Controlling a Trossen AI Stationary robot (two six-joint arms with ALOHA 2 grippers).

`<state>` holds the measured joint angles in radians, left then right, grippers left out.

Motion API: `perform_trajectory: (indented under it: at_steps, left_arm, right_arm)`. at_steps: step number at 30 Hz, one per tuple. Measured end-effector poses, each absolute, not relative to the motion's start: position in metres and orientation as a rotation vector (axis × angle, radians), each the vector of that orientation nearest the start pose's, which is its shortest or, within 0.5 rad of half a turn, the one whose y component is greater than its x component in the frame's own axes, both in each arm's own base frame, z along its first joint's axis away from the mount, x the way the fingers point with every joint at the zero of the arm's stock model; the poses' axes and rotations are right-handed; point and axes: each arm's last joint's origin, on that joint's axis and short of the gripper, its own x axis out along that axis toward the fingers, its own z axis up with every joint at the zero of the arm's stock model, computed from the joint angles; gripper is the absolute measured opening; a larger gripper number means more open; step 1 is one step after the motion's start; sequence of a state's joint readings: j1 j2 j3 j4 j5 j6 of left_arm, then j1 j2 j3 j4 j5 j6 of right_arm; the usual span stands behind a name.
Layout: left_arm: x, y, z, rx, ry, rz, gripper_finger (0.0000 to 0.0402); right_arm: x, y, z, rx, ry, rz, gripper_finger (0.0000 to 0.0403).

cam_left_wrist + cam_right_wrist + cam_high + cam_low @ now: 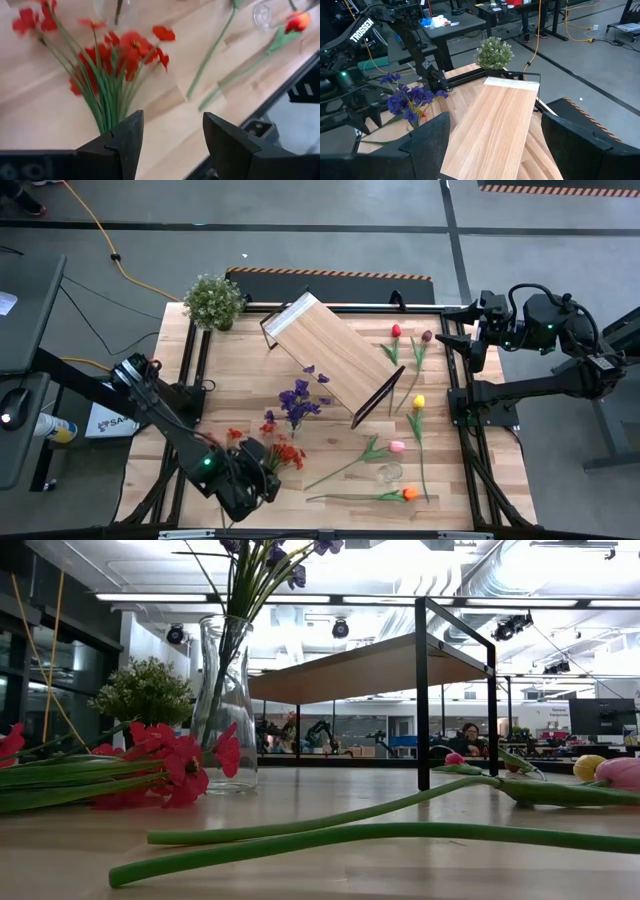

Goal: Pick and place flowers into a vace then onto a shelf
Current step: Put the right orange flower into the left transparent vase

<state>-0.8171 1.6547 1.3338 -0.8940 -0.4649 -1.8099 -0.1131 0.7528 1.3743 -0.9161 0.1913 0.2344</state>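
A red spray of flowers (286, 452) lies flat on the table near its front left. My left gripper (172, 142) hovers open just over the spray's stem ends (106, 112), which run under one finger; nothing is between the fingers. A glass vase (225, 705) stands upright with purple flowers (297, 402) in it. The shelf (335, 356) stands slantwise at mid table. Pink (397, 446), orange (410, 493), yellow (419, 401), red (395, 330) and maroon (427, 336) tulips lie on the table's right half. My right gripper (495, 150) waits open, raised at the far right edge.
A bushy potted plant (213, 300) stands at the far left corner. A small clear glass (390, 473) sits between the pink and orange tulips. Long green stems (330, 830) cross the near part of the table. Bare wood lies left of the shelf.
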Motion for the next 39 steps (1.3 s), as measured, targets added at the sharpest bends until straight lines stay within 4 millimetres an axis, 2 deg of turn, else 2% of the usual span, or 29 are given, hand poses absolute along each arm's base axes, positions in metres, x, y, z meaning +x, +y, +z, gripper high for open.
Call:
perform_trajectory:
  at_steps: [6, 22, 30, 39]
  left_arm:
    - [0.2285, -0.2384, 0.2593, -0.965, 0.912, 0.532, 0.0239]
    - [0.2279, -0.2374, 0.2586, -0.915, 0.937, 0.515, 0.0239]
    - [0.2265, -0.2392, 0.2577, -0.920, 1.037, 0.481, 0.0239]
    - [0.2259, -0.2398, 0.2575, -0.939, 1.064, 0.480, 0.0239]
  right_arm:
    - [0.0824, -0.0149, 0.4475, 0.219, 0.258, -0.335, 0.0303]
    - [0.0824, -0.0149, 0.4475, 0.219, 0.258, -0.335, 0.0303]
    - [0.0825, -0.0149, 0.4475, 0.219, 0.259, -0.335, 0.0303]
    - [0.0824, -0.0149, 0.4475, 0.221, 0.258, -0.336, 0.0303]
